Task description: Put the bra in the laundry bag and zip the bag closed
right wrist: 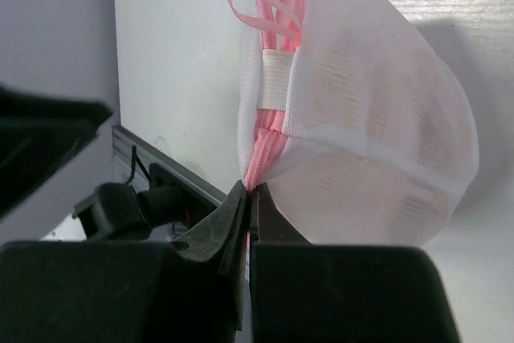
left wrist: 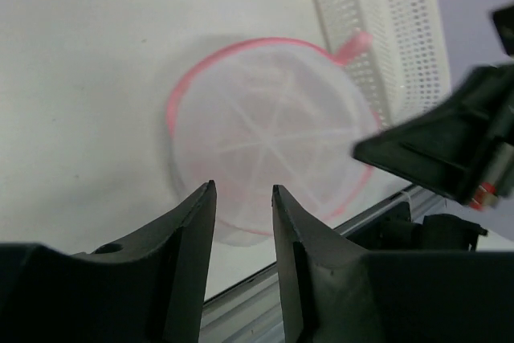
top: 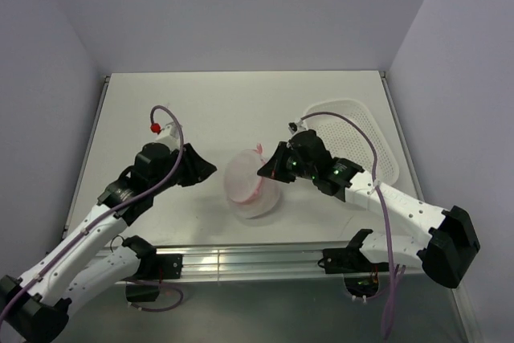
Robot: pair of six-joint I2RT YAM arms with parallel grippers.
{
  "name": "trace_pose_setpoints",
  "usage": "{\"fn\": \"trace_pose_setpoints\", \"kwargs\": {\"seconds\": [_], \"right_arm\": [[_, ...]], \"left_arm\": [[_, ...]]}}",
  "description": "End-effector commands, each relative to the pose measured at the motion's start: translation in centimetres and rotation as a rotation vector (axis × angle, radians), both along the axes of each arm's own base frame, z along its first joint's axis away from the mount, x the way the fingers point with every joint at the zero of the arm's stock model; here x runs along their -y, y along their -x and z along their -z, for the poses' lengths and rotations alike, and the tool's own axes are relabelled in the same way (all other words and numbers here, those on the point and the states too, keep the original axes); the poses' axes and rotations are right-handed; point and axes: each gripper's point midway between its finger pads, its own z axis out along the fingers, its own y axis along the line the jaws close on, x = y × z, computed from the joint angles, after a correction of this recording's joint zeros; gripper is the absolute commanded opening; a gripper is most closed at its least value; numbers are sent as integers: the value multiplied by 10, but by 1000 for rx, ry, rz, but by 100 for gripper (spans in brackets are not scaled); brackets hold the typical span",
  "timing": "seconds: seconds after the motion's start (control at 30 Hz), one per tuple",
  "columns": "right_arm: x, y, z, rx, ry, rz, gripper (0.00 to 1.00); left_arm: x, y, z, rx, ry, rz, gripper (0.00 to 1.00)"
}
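The laundry bag [top: 250, 186], a round white mesh pouch with a pink zipper rim, stands on the table between the arms. It also shows in the left wrist view [left wrist: 269, 142] and the right wrist view [right wrist: 369, 118]. A faint peach tint shows through the mesh; the bra itself is hidden. My right gripper [top: 265, 173] is shut on the pink zipper rim [right wrist: 263, 162] at the bag's right side, as the right wrist view [right wrist: 250, 194] shows. My left gripper [top: 210, 169] is open and empty just left of the bag; the left wrist view [left wrist: 243, 192] shows its fingers apart.
A white perforated plastic basket [top: 377, 138] lies at the back right, behind my right arm, and shows in the left wrist view [left wrist: 385, 30]. A pink loop [right wrist: 257, 2] sticks out at the bag's far end. The table's metal front rail [top: 257, 259] runs below the bag.
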Motion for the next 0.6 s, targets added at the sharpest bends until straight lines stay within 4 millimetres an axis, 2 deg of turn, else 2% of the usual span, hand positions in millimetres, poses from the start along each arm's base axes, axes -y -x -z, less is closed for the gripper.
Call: {"fn": "trace_pose_setpoints", "kwargs": {"seconds": [0.0,0.17,0.3,0.4,0.57], "right_arm": [[-10,-22,-28,-8,-51,88,0],[-16,-32,-26,-69,-12,137,0],[-19,-35,-28,-81,-12,138,0],[-22,-35,-30,-83,-8,127,0],[-19,-37,-31,-80,19,134,0]], "left_arm": [[18,20,-34,114,10,86,41],[61,51,-48,184,76,251,38],[88,68,-44,201,82,356,38],[100,73,-39,206,66,383,38],[109,78,-22,203,83,425,41]]}}
